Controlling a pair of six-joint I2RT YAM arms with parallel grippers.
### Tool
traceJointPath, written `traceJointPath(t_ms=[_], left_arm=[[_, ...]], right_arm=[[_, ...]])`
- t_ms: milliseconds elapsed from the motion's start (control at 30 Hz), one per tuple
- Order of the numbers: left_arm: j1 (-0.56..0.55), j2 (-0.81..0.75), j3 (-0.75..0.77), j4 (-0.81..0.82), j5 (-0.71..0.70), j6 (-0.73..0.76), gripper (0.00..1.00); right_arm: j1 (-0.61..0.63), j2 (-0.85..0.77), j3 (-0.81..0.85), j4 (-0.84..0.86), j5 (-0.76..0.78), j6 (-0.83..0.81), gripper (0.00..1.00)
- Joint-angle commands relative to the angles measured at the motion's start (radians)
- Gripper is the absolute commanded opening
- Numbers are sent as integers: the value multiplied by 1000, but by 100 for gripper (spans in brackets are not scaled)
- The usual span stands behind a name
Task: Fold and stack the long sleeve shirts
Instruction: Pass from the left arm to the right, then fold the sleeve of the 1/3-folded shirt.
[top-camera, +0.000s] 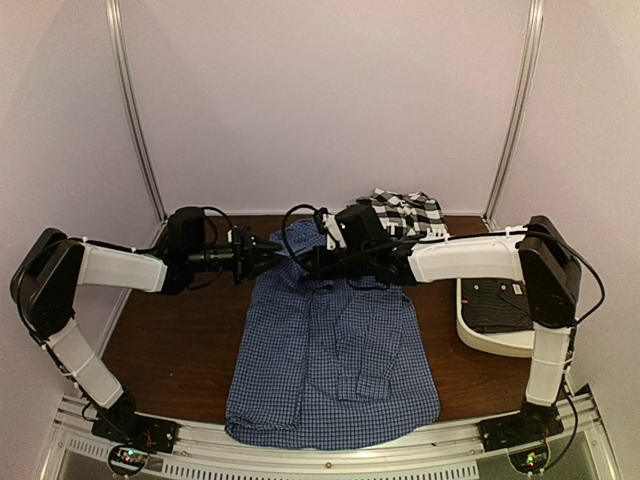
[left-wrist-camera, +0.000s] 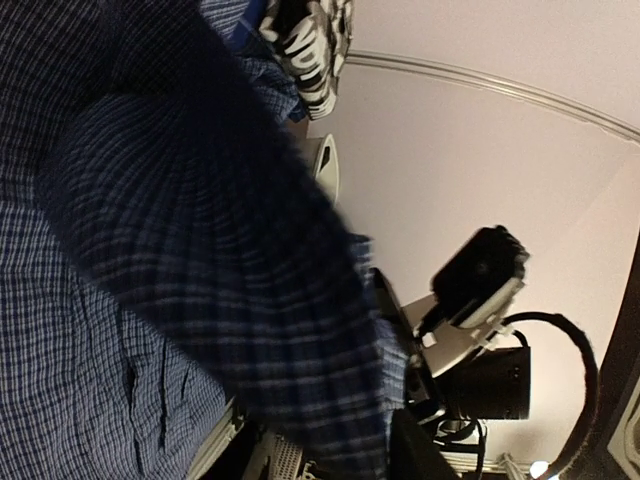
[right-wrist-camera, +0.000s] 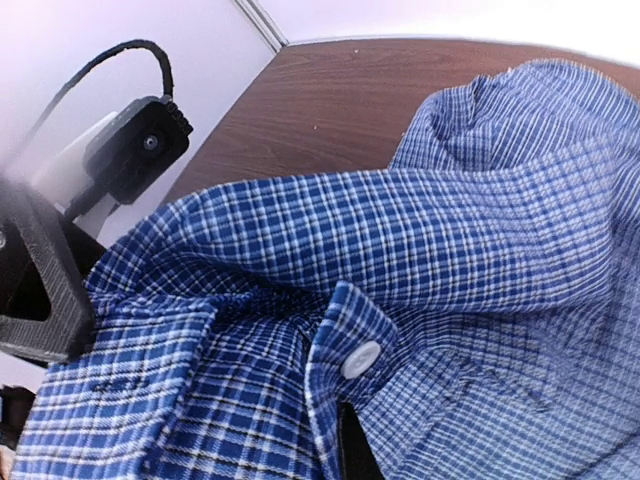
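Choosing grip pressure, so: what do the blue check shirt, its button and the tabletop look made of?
The blue check shirt: thin woven cloth, likely cotton, matte; it creases and drapes softly. The button: probably plastic, white with slight sheen. The tabletop: dark brown wood or wood-look laminate, smooth; faint grain shows.

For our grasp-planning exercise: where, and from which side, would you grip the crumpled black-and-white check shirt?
Probably a raised fold on top of the black-and-white check shirt, coming down from above: it lies bunched in a heap at the back, no flat edge showing, and the right arm crosses in front of it.
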Motion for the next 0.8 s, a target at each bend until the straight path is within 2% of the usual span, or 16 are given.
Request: traceJointPath(t_ms=[0, 100, 233, 400, 633, 767], left_arm=[[25, -53, 31, -76, 30, 96, 49], [30, -72, 44, -128, 37, 152, 63], [35, -91, 64, -210, 25, 221, 70], [36, -85, 55, -263, 16, 270, 70], [40, -42, 51, -283, -9, 318, 66], [40, 29, 107, -291, -16, 351, 62]], right_arm=[[-33, -140, 135, -301, 95, -332, 0], [-40, -183, 233, -483, 198, -478, 0], [-50, -229, 350, -650, 322, -580, 0], [-97, -281, 379, -691, 376, -584, 0], [-179, -352, 256, -670, 415, -456, 0], [-180, -435, 140, -648, 443, -385, 0]])
